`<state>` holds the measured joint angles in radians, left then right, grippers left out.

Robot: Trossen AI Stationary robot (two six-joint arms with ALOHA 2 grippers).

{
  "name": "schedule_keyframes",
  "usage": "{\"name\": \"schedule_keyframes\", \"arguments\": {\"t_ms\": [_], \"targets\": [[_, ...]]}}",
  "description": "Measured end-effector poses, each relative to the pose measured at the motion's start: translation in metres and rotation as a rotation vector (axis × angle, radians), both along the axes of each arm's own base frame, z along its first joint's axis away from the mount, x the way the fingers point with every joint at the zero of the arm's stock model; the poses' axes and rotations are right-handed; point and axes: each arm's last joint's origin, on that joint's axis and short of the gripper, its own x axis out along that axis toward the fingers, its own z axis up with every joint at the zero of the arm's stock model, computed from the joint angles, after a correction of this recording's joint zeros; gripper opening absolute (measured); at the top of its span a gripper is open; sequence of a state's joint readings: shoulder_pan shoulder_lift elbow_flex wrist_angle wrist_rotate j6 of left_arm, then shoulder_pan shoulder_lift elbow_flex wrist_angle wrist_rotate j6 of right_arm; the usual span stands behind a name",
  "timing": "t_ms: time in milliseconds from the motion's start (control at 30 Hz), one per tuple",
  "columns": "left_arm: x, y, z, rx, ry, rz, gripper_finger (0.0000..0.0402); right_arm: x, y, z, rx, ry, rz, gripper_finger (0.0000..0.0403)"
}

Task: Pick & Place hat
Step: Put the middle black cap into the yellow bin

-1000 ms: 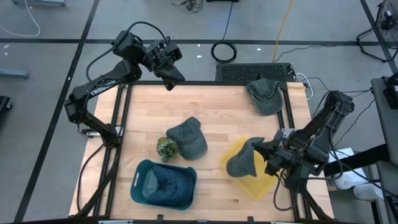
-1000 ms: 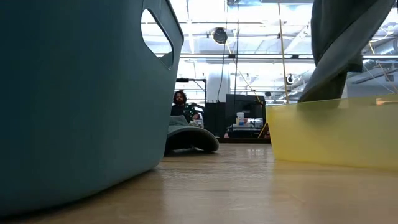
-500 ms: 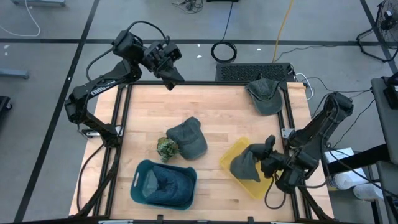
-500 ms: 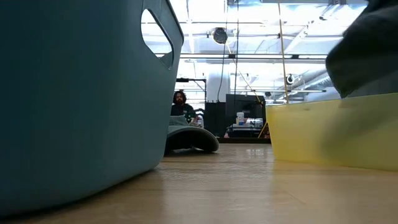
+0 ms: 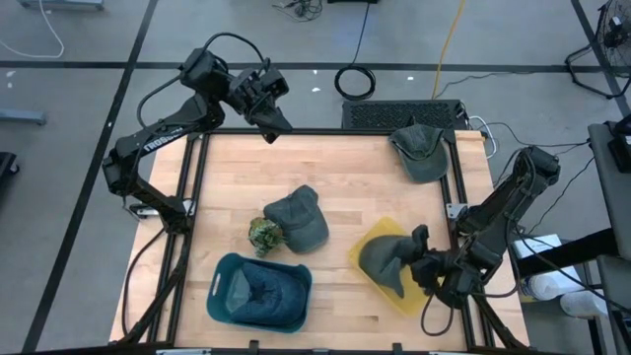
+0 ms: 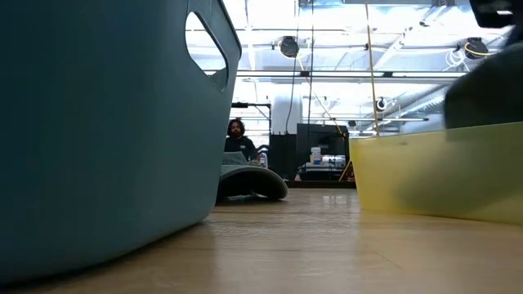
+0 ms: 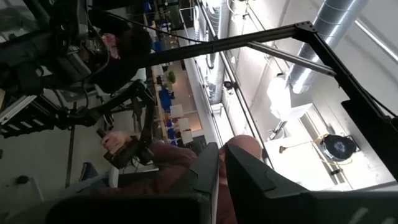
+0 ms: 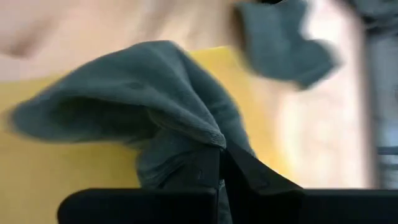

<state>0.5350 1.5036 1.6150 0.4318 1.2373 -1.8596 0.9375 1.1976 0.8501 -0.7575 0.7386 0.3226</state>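
A soft, limp grey hat [image 5: 383,258] is pinched in the closed right claw [image 5: 418,258], drooping into the yellow tray [image 5: 367,240] beneath; fabric folds are best gripped, judged light

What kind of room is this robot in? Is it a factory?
More likely a robot lab or workshop than a factory. The wooden table sits in a black metal frame on a grey floor strewn with cables. Behind it, a person sits at a desk under high ceilings with big silver ducts.
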Motion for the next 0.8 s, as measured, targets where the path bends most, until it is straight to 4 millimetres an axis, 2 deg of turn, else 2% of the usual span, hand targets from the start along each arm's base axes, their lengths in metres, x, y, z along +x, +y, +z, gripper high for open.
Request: {"name": "schedule_keyframes", "arguments": {"t_ms": [200, 467, 600, 800], "targets": [[0.000, 0.000, 0.000, -0.002, 0.003, 0.000, 0.0035, -0.001, 0.007, -0.002, 0.191, 0.130, 0.047, 0.0003], [0.001, -0.002, 0.000, -0.002, 0.003, -0.006, 0.0035, -0.003, 0.010, -0.003, 0.301, 0.200, 0.025, 0.0014], [0.004, -0.008, 0.000, 0.008, -0.007, -0.024, 0.0035, -0.004, 0.011, -0.002, 0.353, 0.256, 0.046, 0.0055], [0.007, -0.016, -0.001, 0.026, -0.022, -0.049, 0.0035, -0.008, 0.006, 0.008, 0.400, 0.219, 0.071, 0.0152]]}}
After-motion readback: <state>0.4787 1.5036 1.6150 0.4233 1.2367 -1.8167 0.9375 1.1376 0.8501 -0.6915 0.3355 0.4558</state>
